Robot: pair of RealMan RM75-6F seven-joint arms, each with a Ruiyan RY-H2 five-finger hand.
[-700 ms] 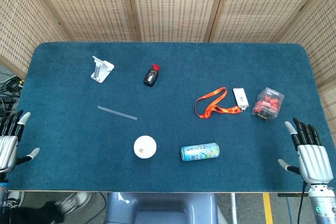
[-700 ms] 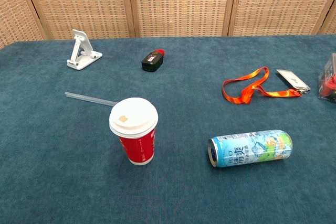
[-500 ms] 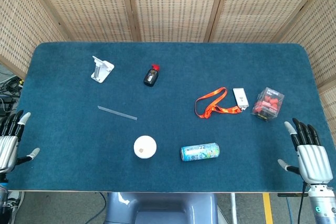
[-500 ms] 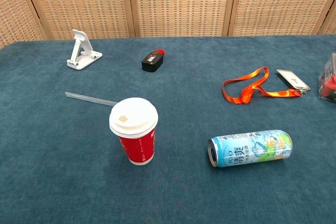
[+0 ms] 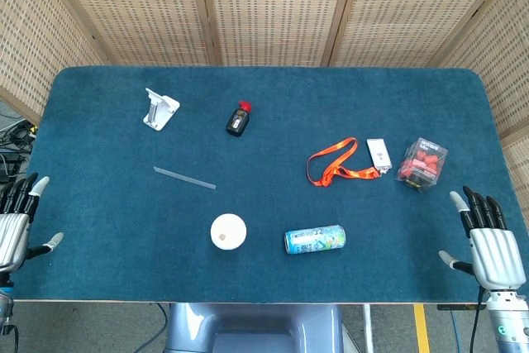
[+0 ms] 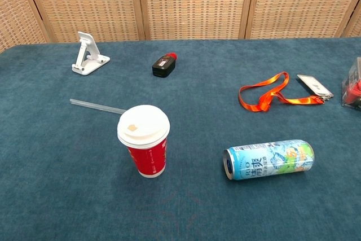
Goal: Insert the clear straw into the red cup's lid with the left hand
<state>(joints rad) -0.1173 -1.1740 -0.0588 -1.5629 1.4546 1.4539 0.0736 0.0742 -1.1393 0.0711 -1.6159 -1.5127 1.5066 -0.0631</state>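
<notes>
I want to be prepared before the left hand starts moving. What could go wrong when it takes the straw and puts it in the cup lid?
1. The clear straw lies flat on the blue cloth and is thin, so the open left hand may fail to pinch it or may push it away.
2. The red cup stands upright, free and narrow-based; pressing on its lid could tip it.
3. The lid opening looks small, so the straw tip may miss.

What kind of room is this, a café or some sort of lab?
Most likely a lab or test setup, not a café. A blue carpeted table stands fenced in by woven screens, two robot hands wait at its edges, left hand and right hand, and unrelated items are scattered about, like a red cup and lanyard.
</notes>
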